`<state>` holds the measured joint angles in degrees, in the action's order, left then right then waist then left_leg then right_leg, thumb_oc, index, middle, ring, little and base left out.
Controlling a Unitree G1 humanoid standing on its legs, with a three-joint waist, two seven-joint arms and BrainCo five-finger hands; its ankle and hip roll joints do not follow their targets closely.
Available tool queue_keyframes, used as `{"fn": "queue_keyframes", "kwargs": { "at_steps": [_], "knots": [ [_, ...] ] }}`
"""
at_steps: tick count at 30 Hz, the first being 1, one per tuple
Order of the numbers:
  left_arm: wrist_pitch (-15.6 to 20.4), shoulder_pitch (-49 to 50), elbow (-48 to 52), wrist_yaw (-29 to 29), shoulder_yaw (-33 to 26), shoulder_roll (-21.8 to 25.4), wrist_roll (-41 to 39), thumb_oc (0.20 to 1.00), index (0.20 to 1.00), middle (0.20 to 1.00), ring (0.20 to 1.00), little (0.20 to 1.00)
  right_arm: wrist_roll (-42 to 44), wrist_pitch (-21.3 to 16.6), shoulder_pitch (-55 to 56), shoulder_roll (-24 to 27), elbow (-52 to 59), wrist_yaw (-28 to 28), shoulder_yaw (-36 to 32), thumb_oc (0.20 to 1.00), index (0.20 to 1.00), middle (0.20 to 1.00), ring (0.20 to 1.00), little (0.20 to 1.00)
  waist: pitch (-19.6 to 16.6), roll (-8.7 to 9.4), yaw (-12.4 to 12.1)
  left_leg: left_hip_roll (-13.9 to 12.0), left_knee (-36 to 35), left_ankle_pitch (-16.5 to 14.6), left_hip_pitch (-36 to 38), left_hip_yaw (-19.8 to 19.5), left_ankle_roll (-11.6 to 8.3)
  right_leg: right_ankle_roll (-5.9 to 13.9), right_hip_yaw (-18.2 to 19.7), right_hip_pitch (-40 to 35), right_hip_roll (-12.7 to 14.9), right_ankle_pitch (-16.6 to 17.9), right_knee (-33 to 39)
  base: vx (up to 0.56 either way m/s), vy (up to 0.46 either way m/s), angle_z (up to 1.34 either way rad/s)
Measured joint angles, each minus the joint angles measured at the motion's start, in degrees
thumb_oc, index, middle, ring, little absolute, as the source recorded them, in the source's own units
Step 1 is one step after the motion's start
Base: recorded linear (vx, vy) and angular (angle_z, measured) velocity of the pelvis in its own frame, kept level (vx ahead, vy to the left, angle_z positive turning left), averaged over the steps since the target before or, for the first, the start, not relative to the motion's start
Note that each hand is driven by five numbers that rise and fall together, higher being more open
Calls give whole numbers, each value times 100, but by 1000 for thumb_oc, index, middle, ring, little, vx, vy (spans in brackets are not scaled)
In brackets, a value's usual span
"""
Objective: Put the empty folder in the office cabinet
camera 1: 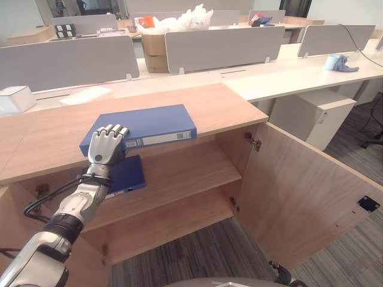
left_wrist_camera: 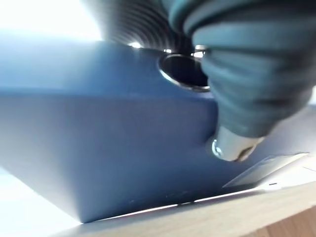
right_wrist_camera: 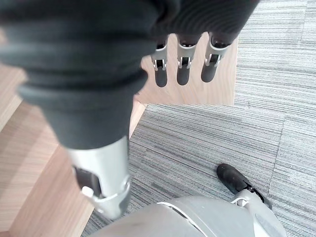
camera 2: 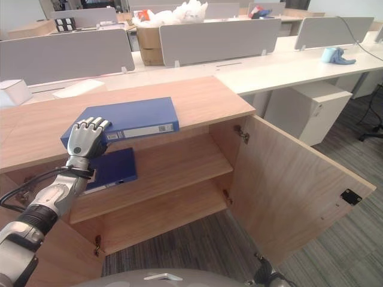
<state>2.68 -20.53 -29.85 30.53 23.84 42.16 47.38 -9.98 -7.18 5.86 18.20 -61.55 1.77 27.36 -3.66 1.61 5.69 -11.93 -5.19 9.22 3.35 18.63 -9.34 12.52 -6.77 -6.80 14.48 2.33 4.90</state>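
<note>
A blue folder (camera 1: 149, 127) lies flat on top of the wooden office cabinet (camera 1: 227, 107), its labelled spine facing the front edge. My left hand (camera 1: 106, 145) sits at the folder's left front corner, fingers curled over its top. In the left wrist view the thumb (left_wrist_camera: 232, 148) presses on the blue spine (left_wrist_camera: 98, 163) beside the ring hole. A second blue folder (camera 1: 127, 174) lies on the cabinet's upper shelf (camera 1: 185, 170), right under that hand. My right hand (right_wrist_camera: 180, 64) hangs low beside the cabinet with straight fingers, holding nothing.
The cabinet's right door (camera 1: 305, 197) stands wide open toward me. The lower shelf (camera 1: 173, 221) is bare. Behind the cabinet run white desks with grey dividers (camera 1: 224, 48), a cardboard box (camera 1: 154, 51), and a white drawer unit (camera 1: 314, 116) at the right.
</note>
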Motion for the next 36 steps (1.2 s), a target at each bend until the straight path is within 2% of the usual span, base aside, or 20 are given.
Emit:
{"fn": "queue_keyframes", "kwargs": {
  "at_steps": [5, 12, 14, 17, 18, 22, 23, 24, 30, 32, 35, 36],
  "knots": [
    [64, 327, 627, -102, -402, 6, -24, 200, 200, 200, 200, 200, 0, 0, -7, -7, 9, -4, -20, 1000, 1000, 1000, 1000, 1000, 32, 7, -31, 0, 0, -8, -6, -17, -10, -1, -14, -7, 0, -3, 14, 0, 0, 0],
    [346, 892, 1852, -271, -1203, 6, -602, 200, 200, 200, 200, 200, -2, 3, -17, -32, 18, -6, -34, 1000, 1000, 1000, 1000, 1000, 212, 26, -107, 2, 0, -1, 1, -43, -1, -2, -36, -33, 1, -3, 14, 0, 0, 0],
    [519, 1009, 2286, -359, -1351, 5, -922, 200, 200, 200, 200, 200, -2, 7, 18, -35, 17, -5, -35, 1000, 1000, 1000, 1000, 1000, 241, 40, -167, 4, 0, 1, -1, -51, 2, -2, -46, -39, 2, -3, 13, -2, 15, 2],
    [951, 1515, 3265, -641, -1949, -136, -1718, 200, 200, 200, 200, 200, -5, 7, -4, -40, 30, 2, -55, 1000, 1000, 1000, 1000, 1000, 265, 16, -194, 10, 0, 2, -15, -98, 4, -6, -118, -65, 4, -9, 11, -12, 36, 6],
    [951, 1515, 3265, -641, -1949, -136, -1718, 200, 200, 200, 200, 200, -5, 7, -4, -40, 30, 2, -55, 1000, 1000, 1000, 1000, 1000, 265, 16, -194, 10, 0, 2, -15, -98, 4, -6, -118, -65, 4, -9, 11, -18, 33, 12],
    [1259, 1619, 3756, -1030, -2111, -752, -3233, 200, 200, 200, 200, 200, -5, 9, -16, -28, 66, 20, -124, 1000, 1000, 1000, 1000, 1000, 349, -50, -313, 17, 1, -2, -35, -215, 1, -12, -220, -142, 2, -44, 15, -23, 33, 14],
    [1358, 1734, 3936, -1220, -2157, -867, -3872, 200, 200, 200, 200, 200, -5, 10, -50, -26, 76, 35, -136, 1000, 1000, 1000, 1000, 1000, 365, -73, -318, 23, 1, 1, -73, -262, 3, -16, -270, -142, 2, -45, 13, -16, 22, 11],
    [1358, 1734, 3936, -1220, -2157, -867, -3872, 200, 200, 200, 200, 200, -5, 10, -50, -26, 76, 35, -136, 1000, 1000, 1000, 1000, 1000, 365, -73, -318, 23, 1, 1, -73, -262, 3, -16, -270, -142, 2, -45, 13, -24, 29, 12],
    [1519, 2465, 4234, -2478, -2211, -994, -6431, 200, 200, 200, 200, 200, -3, 17, -54, 0, 300, 213, -278, 1000, 1000, 1000, 1000, 1000, 398, -129, -388, 42, 2, 20, -94, -343, 27, -11, -339, -173, 6, -55, 11, -16, 15, 4],
    [1491, 2553, 4194, -2740, -2208, -997, -6868, 200, 200, 200, 200, 200, 0, 23, -61, 6, 354, 249, -278, 1000, 1000, 1000, 1000, 1000, 417, -146, -437, 43, 2, 20, -92, -354, 28, -11, -351, -189, 6, -58, 12, -15, 26, 3],
    [1419, 2881, 3982, -3253, -2155, -1114, -7457, 200, 200, 200, 200, 200, 10, 77, 40, 250, 1319, 361, -292, 1000, 1000, 1000, 1000, 1000, 454, -197, -449, 47, 2, 20, -86, -357, 28, -12, -355, -195, 10, -59, 14, -34, 63, 1],
    [1419, 2881, 3982, -3253, -2155, -1114, -7457, 200, 200, 200, 200, 200, 10, 77, 40, 250, 1319, 361, -292, 1000, 1000, 1000, 1000, 1000, 454, -197, -449, 47, 2, 20, -86, -357, 28, -12, -355, -195, 10, -59, 14, -41, 90, 3]
  ]
}}
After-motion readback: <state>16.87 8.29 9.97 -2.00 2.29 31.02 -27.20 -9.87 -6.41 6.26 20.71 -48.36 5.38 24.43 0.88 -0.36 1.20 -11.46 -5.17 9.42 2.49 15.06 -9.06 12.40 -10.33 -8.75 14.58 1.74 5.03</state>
